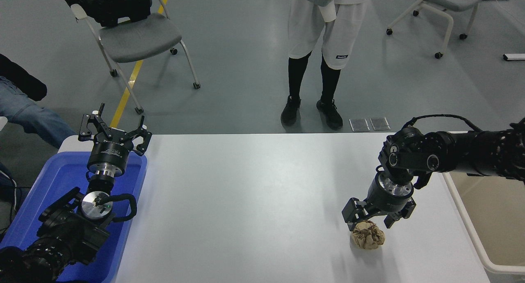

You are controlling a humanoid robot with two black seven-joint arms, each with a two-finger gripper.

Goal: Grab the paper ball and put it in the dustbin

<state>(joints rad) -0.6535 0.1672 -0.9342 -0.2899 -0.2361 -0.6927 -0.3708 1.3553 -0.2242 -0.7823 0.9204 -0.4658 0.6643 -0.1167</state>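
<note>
The paper ball (368, 236) is a crumpled tan-brown wad lying on the white table (254, 192) near its front right. My right gripper (368, 221) is open and hangs directly over the ball, its fingers spread to either side of the ball's top. The dustbin (471, 229) is a beige bin with a thick rim at the table's right edge, partly cut off by the picture. My left gripper (112, 132) is open and parked at the lower left above the blue tray.
A bright blue tray (57, 180) sits at the table's left end under the left arm. A person (324, 49) stands beyond the far edge. Chairs (135, 37) stand on the floor behind. A seated person's leg (28, 115) is at the left.
</note>
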